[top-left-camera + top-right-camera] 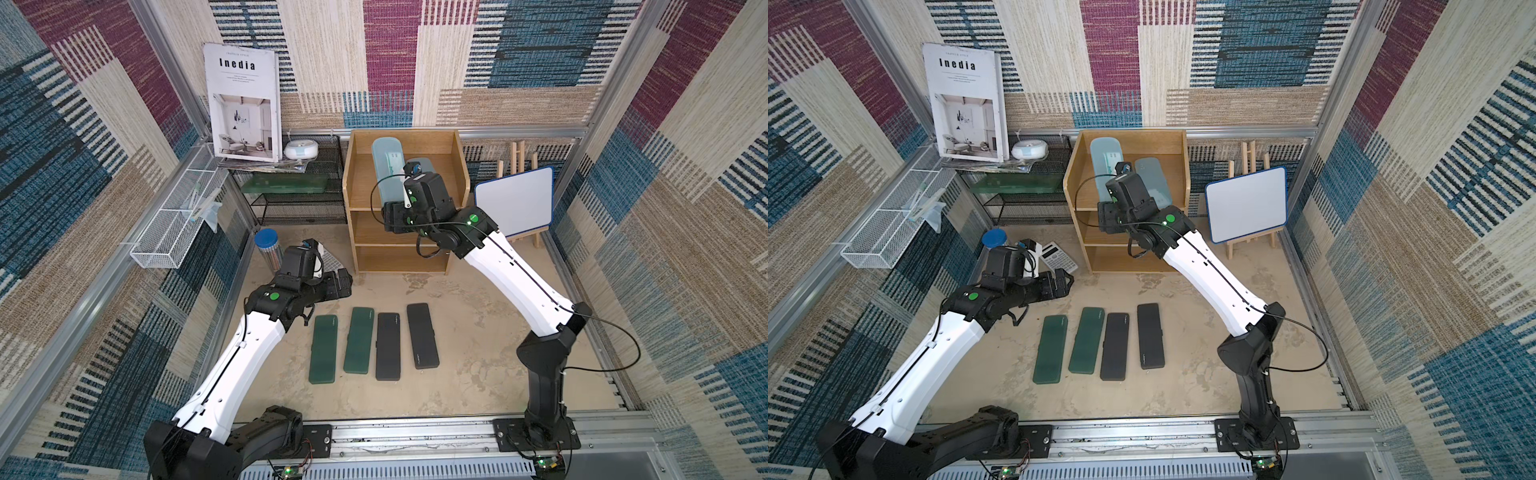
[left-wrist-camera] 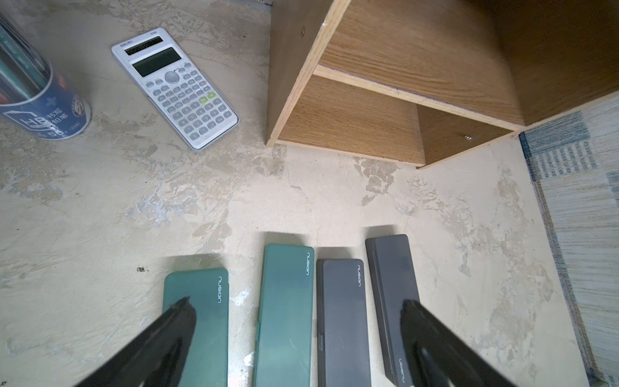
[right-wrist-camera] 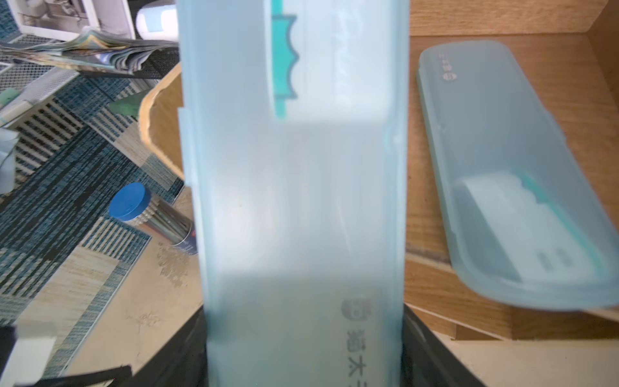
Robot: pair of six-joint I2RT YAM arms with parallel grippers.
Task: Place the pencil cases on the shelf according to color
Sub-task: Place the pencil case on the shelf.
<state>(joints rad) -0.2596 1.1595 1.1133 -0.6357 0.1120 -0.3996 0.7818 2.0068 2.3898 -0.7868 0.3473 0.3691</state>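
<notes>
Right wrist view: blurry. The held blue case (image 3: pixel 301 201) fills the frame, both ends cut off, its print smeared.
Right gripper (image 3: pixel 303 348): clamped across that case, a black finger on each long edge. In both top views the wrist hides the jaws.
Held case, place: tilted over the top tier of the shelf (image 1: pixel 432 143). Touching the board or not, can't tell.
Second blue case (image 3: pixel 516 187): flat on the shelf's top tier, just beside the held one, partly hidden by the wrist in both top views.
Left gripper (image 2: pixel 298 311): jaws apart, empty, hanging above the row in front of the shelf.
Green count: two, the outer green case (image 1: pixel 323 349) and the inner green case (image 1: pixel 359 340).
Black count: two, the inner black case (image 1: pixel 388 347) and the outer black case (image 1: pixel 423 336).
Row, place: on the table (image 1: pixel 478 353) in front of the shelf, well apart from it. The left wrist view cuts off the near ends.
Total: six cases.
Calculator (image 2: pixel 174 87): one, near the shelf's foot, mostly hidden by the left arm in a top view.
</notes>
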